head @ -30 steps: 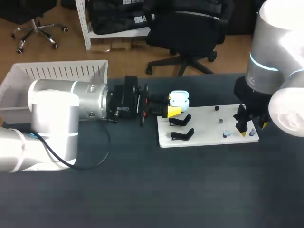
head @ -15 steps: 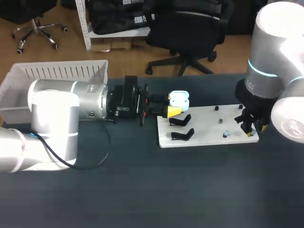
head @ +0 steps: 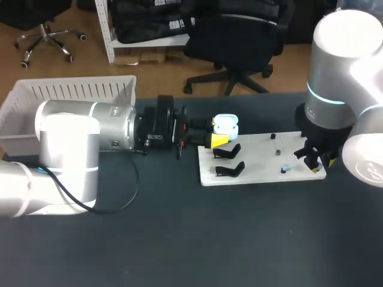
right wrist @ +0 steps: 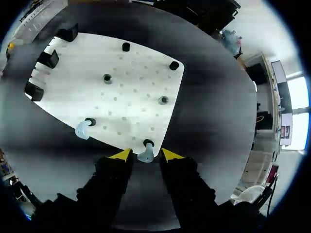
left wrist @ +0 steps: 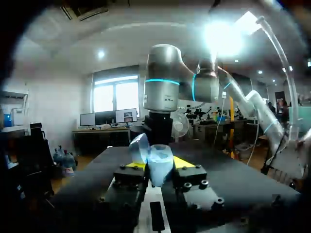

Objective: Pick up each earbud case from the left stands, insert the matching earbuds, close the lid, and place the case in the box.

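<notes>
My left gripper [head: 217, 139] [left wrist: 159, 167] lies level at the white board's [head: 263, 158] left end, shut on a white earbud case [head: 225, 125] [left wrist: 156, 164] whose lid stands open. My right gripper [head: 315, 162] [right wrist: 146, 155] points down at the board's [right wrist: 126, 92] near right corner. A pale blue earbud [right wrist: 145, 156] sits on a black peg between its yellow tips, with a small gap on each side, so it is open. A second earbud [right wrist: 82, 130] [head: 286, 169] rests on a peg further left. Two black stands [head: 227, 151] [head: 230, 170] are bare.
A white slatted box [head: 72, 89] sits at the table's far left, behind my left arm. Several small black pegs [right wrist: 163, 100] dot the board. Dark tabletop [head: 191, 239] stretches in front of the board.
My right gripper's fingers have drawn closer together around the earbud at the board's corner, and the arm has sunk slightly. My left arm and the case have not moved.
</notes>
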Tool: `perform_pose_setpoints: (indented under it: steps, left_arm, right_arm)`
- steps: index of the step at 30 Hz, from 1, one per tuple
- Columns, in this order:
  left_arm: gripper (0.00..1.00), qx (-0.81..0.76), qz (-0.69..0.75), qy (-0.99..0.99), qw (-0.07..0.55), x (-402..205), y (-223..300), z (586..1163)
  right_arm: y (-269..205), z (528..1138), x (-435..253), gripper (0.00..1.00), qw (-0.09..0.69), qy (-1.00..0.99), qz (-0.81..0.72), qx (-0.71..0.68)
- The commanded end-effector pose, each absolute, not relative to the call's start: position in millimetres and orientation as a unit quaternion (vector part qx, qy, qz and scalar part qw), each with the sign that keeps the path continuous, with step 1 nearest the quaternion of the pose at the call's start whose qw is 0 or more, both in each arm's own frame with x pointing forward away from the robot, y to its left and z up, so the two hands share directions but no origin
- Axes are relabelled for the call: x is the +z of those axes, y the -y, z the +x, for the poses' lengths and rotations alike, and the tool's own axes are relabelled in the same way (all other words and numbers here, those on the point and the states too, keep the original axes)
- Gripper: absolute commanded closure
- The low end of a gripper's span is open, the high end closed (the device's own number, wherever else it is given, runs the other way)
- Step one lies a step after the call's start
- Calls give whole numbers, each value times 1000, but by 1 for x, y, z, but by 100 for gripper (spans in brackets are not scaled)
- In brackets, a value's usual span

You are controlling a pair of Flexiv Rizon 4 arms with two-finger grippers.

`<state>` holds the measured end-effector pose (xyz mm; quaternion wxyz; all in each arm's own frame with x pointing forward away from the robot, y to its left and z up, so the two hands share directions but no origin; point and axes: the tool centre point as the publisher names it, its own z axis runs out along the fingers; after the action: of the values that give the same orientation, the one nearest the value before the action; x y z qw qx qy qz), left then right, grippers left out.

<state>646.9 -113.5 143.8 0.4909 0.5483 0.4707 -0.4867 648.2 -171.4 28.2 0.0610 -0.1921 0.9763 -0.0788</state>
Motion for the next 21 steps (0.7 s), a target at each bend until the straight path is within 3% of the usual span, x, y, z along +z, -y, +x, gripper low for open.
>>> perform_pose_setpoints:
  steps: [1, 14, 17, 21]
  left_arm:
    - [100, -487, 548, -471, 491, 144, 113, 647]
    - [100, -487, 548, -471, 491, 144, 113, 647]
    - [100, -487, 548, -471, 491, 144, 113, 647]
    - [100, -487, 548, -471, 491, 144, 113, 647]
  right_arm:
    - [172, 648, 25, 66, 66, -976, -190, -81]
    - [174, 649, 22, 73, 67, -977, -184, -80]
    - [174, 649, 22, 82, 66, -978, -183, -79]
    - [174, 650, 22, 80, 65, -978, -184, -79]
